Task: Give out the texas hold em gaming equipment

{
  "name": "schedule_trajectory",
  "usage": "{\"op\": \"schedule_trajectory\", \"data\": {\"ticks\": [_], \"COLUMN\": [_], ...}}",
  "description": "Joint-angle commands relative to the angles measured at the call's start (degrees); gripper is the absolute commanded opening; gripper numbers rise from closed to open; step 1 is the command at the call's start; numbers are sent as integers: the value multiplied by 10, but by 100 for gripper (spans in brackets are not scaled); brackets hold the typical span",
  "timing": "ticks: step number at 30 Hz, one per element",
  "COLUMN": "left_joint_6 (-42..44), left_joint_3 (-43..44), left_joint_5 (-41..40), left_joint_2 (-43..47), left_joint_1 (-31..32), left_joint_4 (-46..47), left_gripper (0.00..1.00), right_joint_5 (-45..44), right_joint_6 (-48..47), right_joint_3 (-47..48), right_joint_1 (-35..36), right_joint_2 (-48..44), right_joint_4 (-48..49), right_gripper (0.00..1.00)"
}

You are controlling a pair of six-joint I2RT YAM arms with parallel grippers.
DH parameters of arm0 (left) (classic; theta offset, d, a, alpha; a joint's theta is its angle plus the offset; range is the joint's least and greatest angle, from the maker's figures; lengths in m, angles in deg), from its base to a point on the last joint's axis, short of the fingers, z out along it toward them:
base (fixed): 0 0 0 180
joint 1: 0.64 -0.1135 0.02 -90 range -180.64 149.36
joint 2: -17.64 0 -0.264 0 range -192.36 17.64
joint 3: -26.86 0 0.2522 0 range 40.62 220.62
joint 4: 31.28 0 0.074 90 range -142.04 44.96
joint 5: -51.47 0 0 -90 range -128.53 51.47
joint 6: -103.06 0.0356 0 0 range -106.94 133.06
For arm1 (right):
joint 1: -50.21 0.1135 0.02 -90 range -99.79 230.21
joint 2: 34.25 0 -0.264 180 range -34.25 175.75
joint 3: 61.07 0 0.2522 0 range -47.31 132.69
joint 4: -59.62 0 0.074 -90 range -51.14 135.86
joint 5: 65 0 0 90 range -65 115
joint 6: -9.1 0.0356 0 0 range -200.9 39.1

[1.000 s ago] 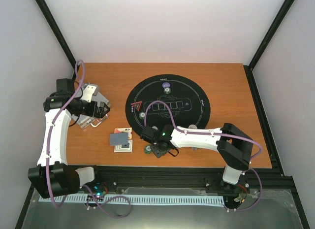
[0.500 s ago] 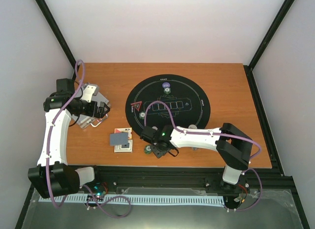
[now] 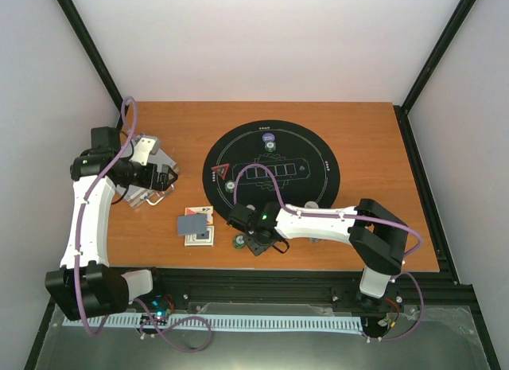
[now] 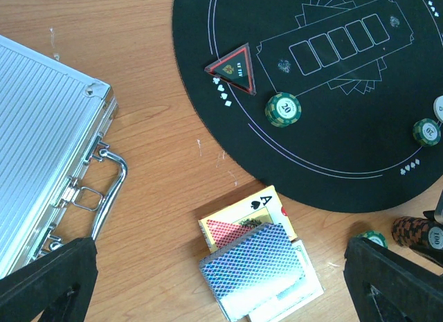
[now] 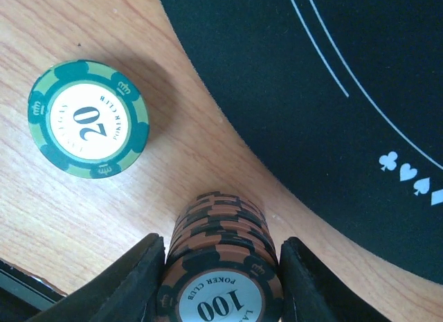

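1 green chip [image 5: 88, 119] beside brown chip stack [image 5: 220, 280], right tool [image 5: 223, 249] straddling it, grip unclear, left tool [image 4: 216, 256] spread

The mat [image 3: 314, 151] lay in the middle of the table [image 3: 366, 131], the case [image 4: 41, 149] by its left edge, the cards [image 3: 195, 227] between them near the front edge, and the single chip [image 5: 88, 119] and the chip stack [image 5: 221, 266] just right of the cards.

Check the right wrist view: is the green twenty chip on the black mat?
No, the green chip lies on the wooden table, off the mat.
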Motion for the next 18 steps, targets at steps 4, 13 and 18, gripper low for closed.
{"op": "schedule_trajectory", "data": {"ticks": [4,13,18], "left_joint_6": [10,11,8], "left_joint_3": [19,20,20], "left_joint_5": [8,8,8], "left_joint_2": [7,6,6], "left_joint_1": [-4,-4,-4], "left_joint_4": [-8,-9,-8], "left_gripper": [100,100,100], "right_joint_5": [-4,-12,-20], "right_joint_6": [0,-6,-16], "right_joint_3": [2,47,84], "right_joint_1": [-5,-4,-11], "right_joint_2": [-3,-17,-20], "right_joint_4": [1,-34,-57], "right_gripper": [34,26,26]}}
